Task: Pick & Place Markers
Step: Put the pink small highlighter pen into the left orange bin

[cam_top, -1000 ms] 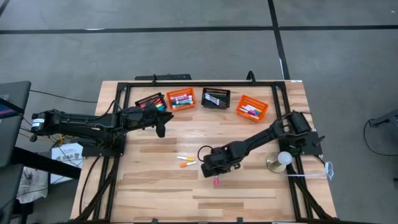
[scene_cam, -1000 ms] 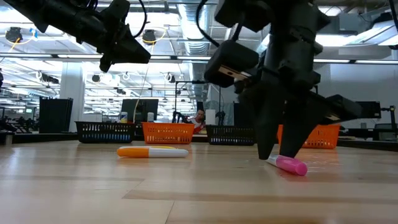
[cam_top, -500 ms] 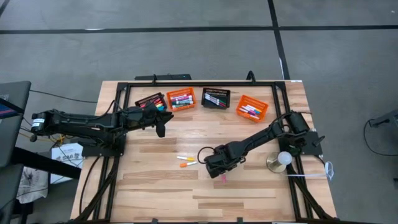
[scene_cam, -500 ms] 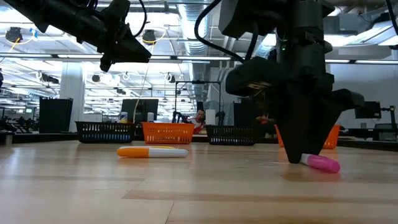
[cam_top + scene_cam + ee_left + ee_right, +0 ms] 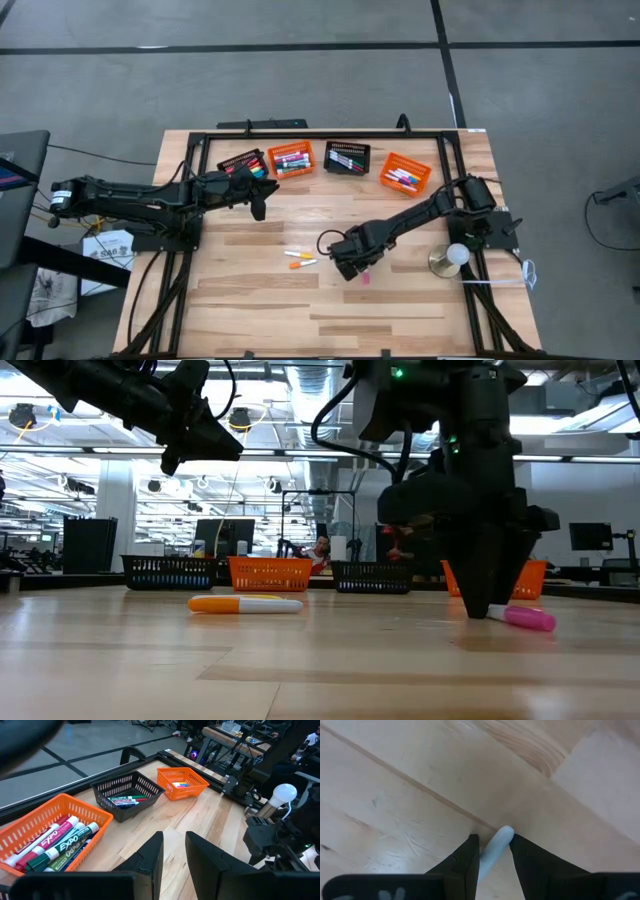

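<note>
A marker with a white barrel and pink cap [image 5: 520, 618] lies on the wooden table right of the middle [image 5: 363, 276]. My right gripper [image 5: 490, 610] stands over its white end, pointing down and shut on it. Two more markers [image 5: 300, 259], one with an orange cap [image 5: 245, 603], lie on their sides to its left. My left gripper [image 5: 259, 210] hangs in the air near the far left baskets. Its fingers [image 5: 150, 857] stand a narrow gap apart with nothing between them. My right gripper pinches the marker's white barrel end [image 5: 496, 845] between its two fingers, coming from above and pointing down. The fingers lie across the barrel. The marker stays low and nearly level, its pink cap end [image 5: 532, 620] on the table.
Along the far edge stand a black basket [image 5: 244, 163], an orange basket [image 5: 291, 159], a black basket [image 5: 347, 158] and an orange basket [image 5: 405, 174], all holding markers. A lamp with a white bulb [image 5: 456, 255] stands at the right edge.
My right gripper has gone toward the table's right and far edges while rolling its wrist. It has dragged the pink-capped marker along the table with it, and the marker has turned about.
</note>
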Action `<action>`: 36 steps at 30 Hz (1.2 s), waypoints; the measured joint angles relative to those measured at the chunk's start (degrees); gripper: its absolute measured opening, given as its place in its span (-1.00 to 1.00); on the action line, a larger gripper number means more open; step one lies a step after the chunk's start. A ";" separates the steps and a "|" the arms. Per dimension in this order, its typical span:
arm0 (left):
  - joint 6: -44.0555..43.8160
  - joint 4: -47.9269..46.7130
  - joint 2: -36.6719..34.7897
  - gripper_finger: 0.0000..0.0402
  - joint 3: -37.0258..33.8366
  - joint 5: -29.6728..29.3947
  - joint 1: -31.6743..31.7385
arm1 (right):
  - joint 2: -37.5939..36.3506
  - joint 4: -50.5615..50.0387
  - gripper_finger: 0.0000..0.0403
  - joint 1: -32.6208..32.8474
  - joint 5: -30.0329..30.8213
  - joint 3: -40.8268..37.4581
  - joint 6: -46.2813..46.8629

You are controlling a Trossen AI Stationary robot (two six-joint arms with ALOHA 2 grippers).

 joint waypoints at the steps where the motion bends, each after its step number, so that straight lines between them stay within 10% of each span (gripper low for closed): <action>1: 0.00 0.00 0.00 -0.60 -0.01 0.01 0.00 | -0.01 0.00 -0.47 -0.12 -0.09 -0.01 -0.92; 36: 2.97 -0.02 0.00 -0.60 0.00 0.01 0.00 | 0.47 -7.78 -0.47 3.59 5.59 8.48 3.84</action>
